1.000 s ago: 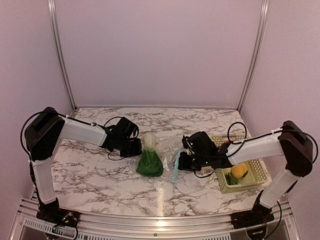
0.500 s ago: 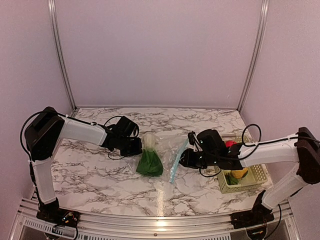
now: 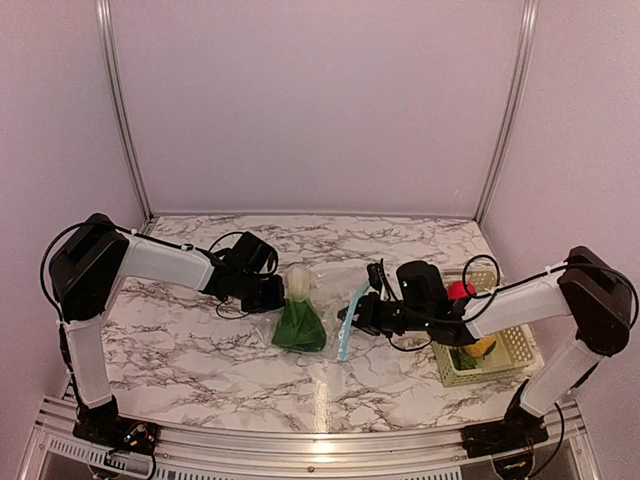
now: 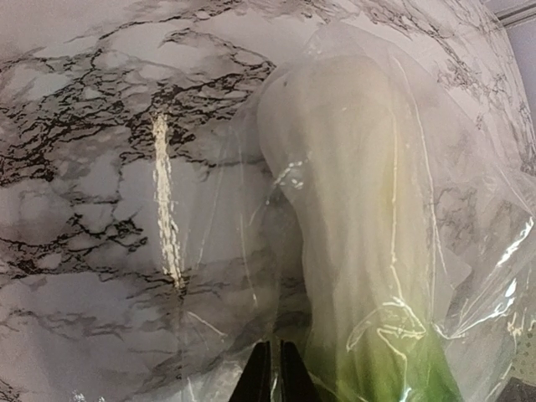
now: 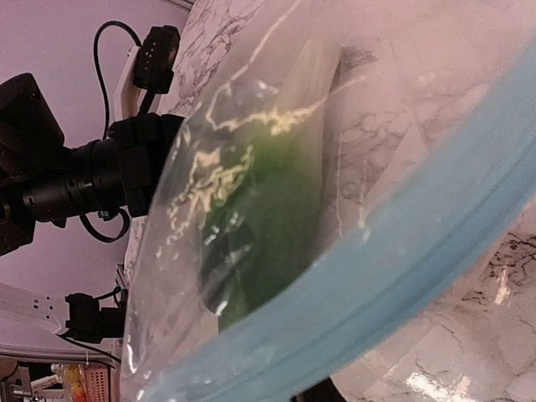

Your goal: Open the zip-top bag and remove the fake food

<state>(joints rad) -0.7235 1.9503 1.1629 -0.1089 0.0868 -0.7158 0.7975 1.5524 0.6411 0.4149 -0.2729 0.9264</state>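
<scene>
The zip-top bag (image 3: 325,330) lies stretched between my grippers, its light blue zipper strip (image 3: 347,322) at the right end. The green leafy, white-stemmed vegetable (image 3: 299,318) is inside it. My left gripper (image 3: 268,296) is shut on the bag's clear plastic beside the white stem (image 4: 360,209); its fingertips (image 4: 263,378) are pressed together. My right gripper (image 3: 358,318) is partly open at the zipper edge, and the strip (image 5: 402,260) fills its view with the vegetable (image 5: 268,243) behind it. The red fruit (image 3: 459,290) and yellow-orange fruit (image 3: 483,347) lie in the basket. The white oblong piece is out of view.
A pale yellow-green lattice basket (image 3: 520,345) stands at the right, under my right forearm. The marble table (image 3: 180,350) ends at a metal rail in front, with pink walls behind and at the sides. The left arm (image 5: 84,172) shows in the right wrist view.
My right gripper has moved left towards the vegetable and lifted the zipper edge. The red fruit now shows in the basket. The left gripper has stayed in place.
</scene>
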